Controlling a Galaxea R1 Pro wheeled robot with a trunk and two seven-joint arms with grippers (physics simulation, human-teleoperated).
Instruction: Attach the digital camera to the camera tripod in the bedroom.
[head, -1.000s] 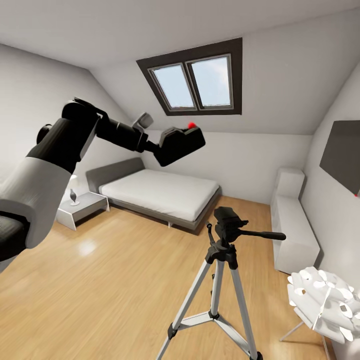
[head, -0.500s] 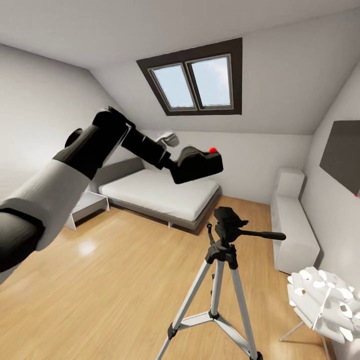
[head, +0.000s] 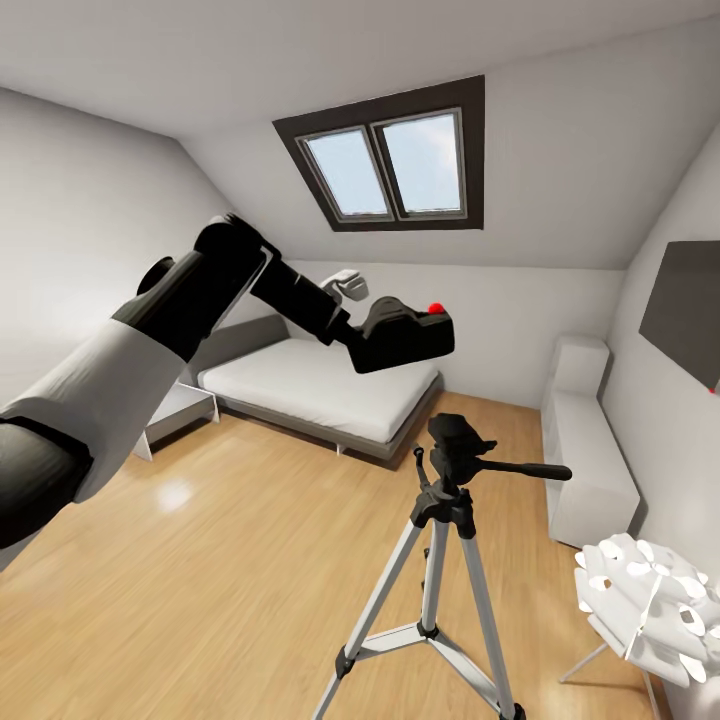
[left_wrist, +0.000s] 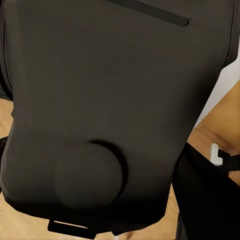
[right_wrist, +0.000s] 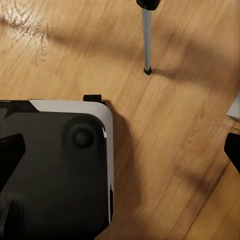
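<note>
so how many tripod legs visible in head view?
3 on the camera tripod: one running down-left, one straight down the centre, one down-right. The left and right feet are cut off or barely at the frame's bottom edge.

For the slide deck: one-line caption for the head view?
Left gripper carries the digital camera above the camera tripod in the bedroom.

Floor: light wood floor (right_wrist: 165, 150).
Tripod leg: silver leg, black foot (right_wrist: 147, 35).
Robot base: black-and-white corner (right_wrist: 55, 170).
</note>
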